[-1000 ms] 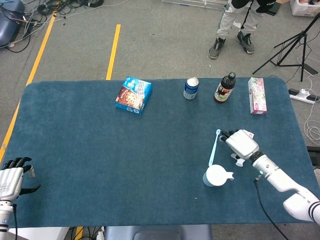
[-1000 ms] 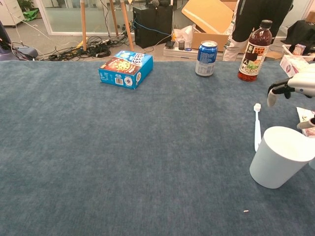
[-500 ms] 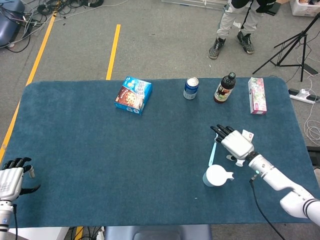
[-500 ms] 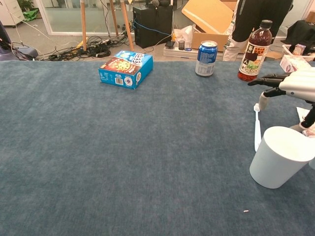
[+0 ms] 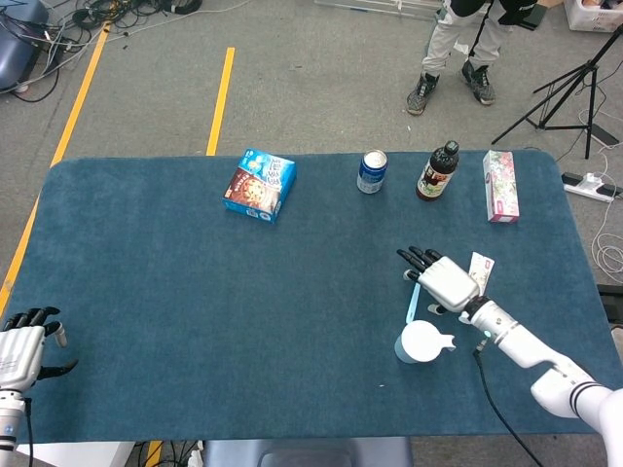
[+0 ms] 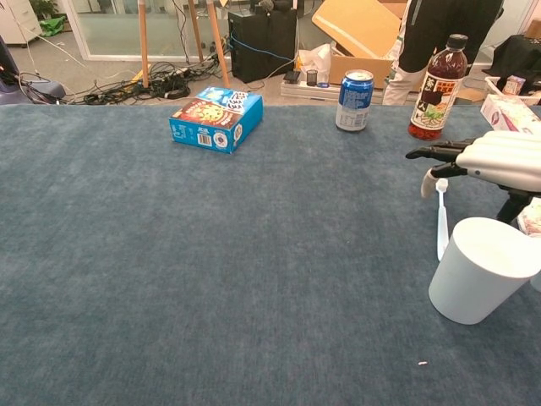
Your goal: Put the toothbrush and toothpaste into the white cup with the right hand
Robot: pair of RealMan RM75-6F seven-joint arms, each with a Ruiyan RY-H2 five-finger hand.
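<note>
Presumably to line up a pick, the right hand [image 5: 448, 283] hovers over the toothbrush [image 5: 415, 297], fingers spread, holding nothing. Beside it toward the tabletop's [image 5: 195, 321] right edge lies the toothpaste [image 5: 480, 268]; the white cup [image 5: 421, 342] stands just nearer the front edge.

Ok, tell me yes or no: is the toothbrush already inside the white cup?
No. In the chest view the toothbrush lies flat on the table behind the white cup, with the right hand above its head.
</note>
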